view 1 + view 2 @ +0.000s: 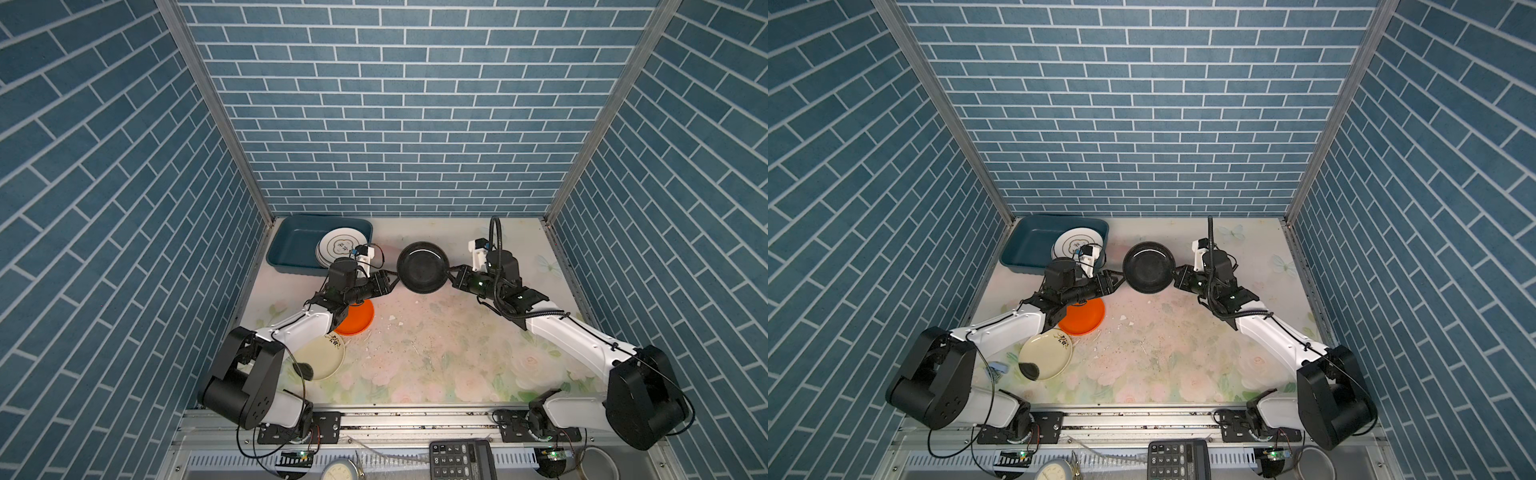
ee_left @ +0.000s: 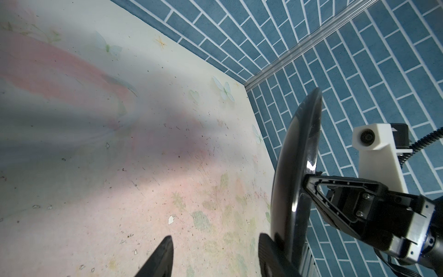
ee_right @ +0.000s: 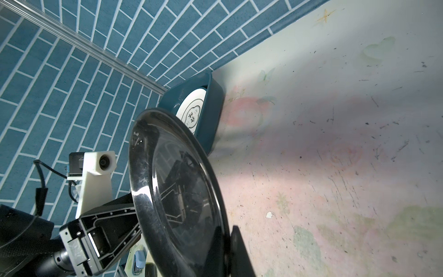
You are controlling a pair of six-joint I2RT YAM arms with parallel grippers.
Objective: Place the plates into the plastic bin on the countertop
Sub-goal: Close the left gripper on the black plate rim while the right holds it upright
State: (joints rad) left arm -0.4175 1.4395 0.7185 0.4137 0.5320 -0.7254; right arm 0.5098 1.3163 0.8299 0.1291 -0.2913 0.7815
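A black plate [image 1: 423, 268] [image 1: 1148, 268] hangs tilted above the countertop [image 1: 436, 345], between both arms. My right gripper [image 1: 449, 276] [image 3: 229, 230] is shut on its right rim. My left gripper [image 1: 394, 278] [image 2: 215, 236] stands open at the left rim. One of its fingers [image 2: 271, 249] lies close against the plate's underside [image 2: 287, 167], and only countertop shows between the jaws. The plastic bin [image 1: 291, 245] [image 3: 211, 115] at the back left holds stacked white plates [image 1: 343, 247] [image 3: 191, 108]. An orange plate [image 1: 357, 318] and a cream plate [image 1: 320, 355] lie partly under my left arm.
Blue brick walls close in the back and both sides. White chips [image 1: 392, 319] dot the countertop's middle. In front of the grey rail [image 1: 415, 419] lie a calculator [image 1: 461, 459], a dial-faced disc [image 1: 340, 469] and a metal bowl [image 1: 598, 461].
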